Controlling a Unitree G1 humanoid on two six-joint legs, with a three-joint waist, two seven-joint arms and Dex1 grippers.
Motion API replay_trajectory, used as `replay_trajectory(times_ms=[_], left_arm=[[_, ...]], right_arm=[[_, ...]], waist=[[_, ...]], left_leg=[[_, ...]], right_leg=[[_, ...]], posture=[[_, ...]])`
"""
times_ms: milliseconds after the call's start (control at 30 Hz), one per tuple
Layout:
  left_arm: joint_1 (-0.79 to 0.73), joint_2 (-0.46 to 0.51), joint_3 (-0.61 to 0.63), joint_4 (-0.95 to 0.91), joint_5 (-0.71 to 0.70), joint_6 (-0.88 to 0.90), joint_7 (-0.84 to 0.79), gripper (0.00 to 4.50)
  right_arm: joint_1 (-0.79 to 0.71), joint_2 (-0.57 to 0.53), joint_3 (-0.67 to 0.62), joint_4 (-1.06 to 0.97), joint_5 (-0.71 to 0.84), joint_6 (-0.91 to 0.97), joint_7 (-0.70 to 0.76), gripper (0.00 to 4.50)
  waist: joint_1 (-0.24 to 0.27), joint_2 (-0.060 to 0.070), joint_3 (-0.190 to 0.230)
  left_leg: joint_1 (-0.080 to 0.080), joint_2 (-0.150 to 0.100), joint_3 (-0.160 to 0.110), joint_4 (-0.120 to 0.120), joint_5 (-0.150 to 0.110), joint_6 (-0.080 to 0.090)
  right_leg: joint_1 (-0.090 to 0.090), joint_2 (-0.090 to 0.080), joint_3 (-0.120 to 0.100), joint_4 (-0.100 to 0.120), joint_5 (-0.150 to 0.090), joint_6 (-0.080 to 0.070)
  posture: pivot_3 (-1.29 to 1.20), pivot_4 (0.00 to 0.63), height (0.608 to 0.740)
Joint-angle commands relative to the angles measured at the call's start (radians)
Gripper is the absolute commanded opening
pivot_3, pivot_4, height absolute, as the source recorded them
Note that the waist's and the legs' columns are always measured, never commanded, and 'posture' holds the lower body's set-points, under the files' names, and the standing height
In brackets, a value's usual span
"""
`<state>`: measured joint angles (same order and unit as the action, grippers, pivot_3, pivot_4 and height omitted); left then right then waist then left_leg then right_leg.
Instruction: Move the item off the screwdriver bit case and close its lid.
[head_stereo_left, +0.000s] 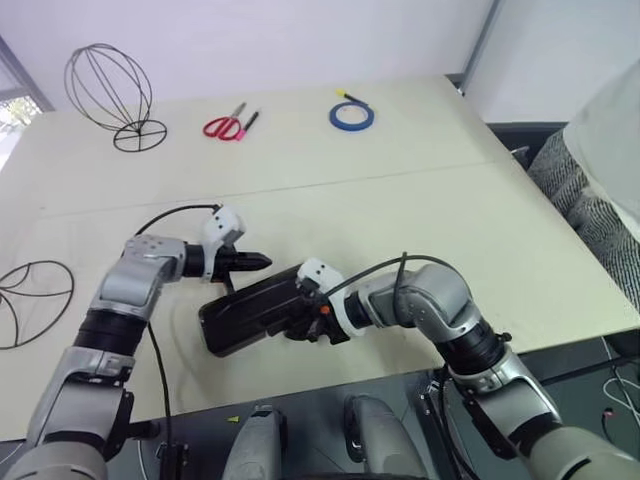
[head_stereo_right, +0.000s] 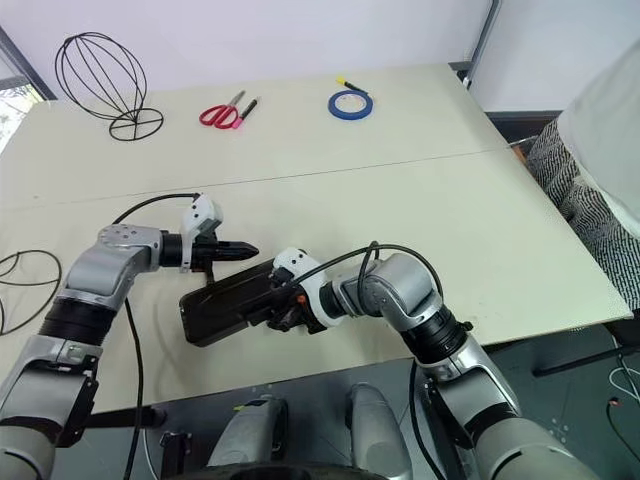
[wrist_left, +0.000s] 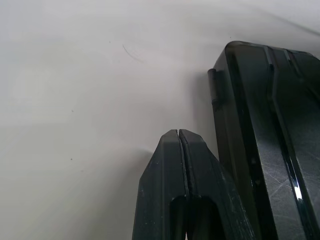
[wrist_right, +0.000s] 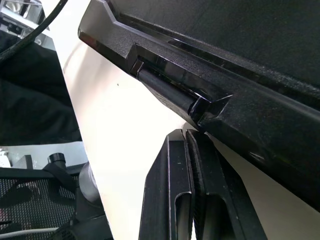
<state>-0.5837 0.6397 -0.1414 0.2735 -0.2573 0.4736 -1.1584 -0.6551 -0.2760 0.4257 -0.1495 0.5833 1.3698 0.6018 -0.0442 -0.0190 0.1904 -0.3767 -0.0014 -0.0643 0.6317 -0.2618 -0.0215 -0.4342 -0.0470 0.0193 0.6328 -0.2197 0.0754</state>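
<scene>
1 case (head_stereo_left: 250, 310) lies closed on the counter (head_stereo_left: 420, 200), between the 2 sets of fingers: the right fingers (head_stereo_left: 312, 322), pressed together and empty, sit at its near edge, the left fingers (head_stereo_left: 255, 262), also shut and empty, at its far corner. 2 wire frames: 1 (head_stereo_left: 30, 298) flat, left of the left fingers, 1 (head_stereo_left: 112, 92) upright, far back. Beyond: 1 scissors (head_stereo_left: 228, 126), 1 blue tape roll (head_stereo_left: 352, 114). White walls behind.

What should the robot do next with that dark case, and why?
Probably press the lid fully down with the right claw. Both claws are shut, the left claw beside the case, and no wire frame sits on it; whether it has latched is unclear.
</scene>
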Motion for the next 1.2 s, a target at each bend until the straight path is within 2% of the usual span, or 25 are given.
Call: replay_trajectory(times_ms=[33,200,467,767,1200], left_arm=[[-0.001,0.015,0.018,-0.027,-0.007,-0.006,-0.012,0.0],[-0.001,0.014,0.0,-0.015,0.006,-0.018,-0.029,0.0],[-0.028,0.0,-0.07,0.153,0.097,-0.147,-0.075,0.0],[-0.053,-0.017,-0.082,0.24,0.125,-0.215,-0.088,0.0],[-0.059,-0.017,-0.091,0.215,0.143,-0.231,-0.1,0.0]], right_arm=[[-0.008,0.009,-0.024,-0.014,-0.008,-0.014,-0.013,0.08],[-0.012,0.026,-0.067,-0.057,0.017,0.033,-0.028,0.08],[0.012,0.118,-0.14,-0.13,0.04,0.137,-0.099,0.08],[0.048,0.173,-0.171,-0.192,0.055,0.223,-0.139,0.08],[0.069,0.145,-0.108,-0.19,0.005,0.11,-0.175,0.08]], waist=[[0.0,0.0,0.0],[0.001,0.0,0.0],[0.002,0.0,0.0],[0.002,0.0,-0.001],[0.003,0.0,-0.001]], left_leg=[[0.0,0.0,0.0,0.0,0.0,0.0],[0.0,0.0,0.0,0.0,0.0,0.0],[0.0,0.0,0.0,0.0,0.0,0.0],[0.001,0.0,0.0,0.0,0.0,0.0],[0.002,0.0,0.0,0.001,0.0,0.0]], right_leg=[[0.0,0.0,0.0,0.0,0.0,0.0],[0.0,0.0,0.0,0.0,0.0,0.0],[0.0,0.0,0.0,0.0,0.0,0.0],[0.001,0.0,0.0,0.0,0.0,0.0],[0.003,0.0,0.0,0.0,0.0,0.0]], posture=[[0.0,0.15,0.74],[0.0,0.15,0.74],[0.0,0.15,0.74],[0.0,0.15,0.74],[0.0,0.15,0.74]])
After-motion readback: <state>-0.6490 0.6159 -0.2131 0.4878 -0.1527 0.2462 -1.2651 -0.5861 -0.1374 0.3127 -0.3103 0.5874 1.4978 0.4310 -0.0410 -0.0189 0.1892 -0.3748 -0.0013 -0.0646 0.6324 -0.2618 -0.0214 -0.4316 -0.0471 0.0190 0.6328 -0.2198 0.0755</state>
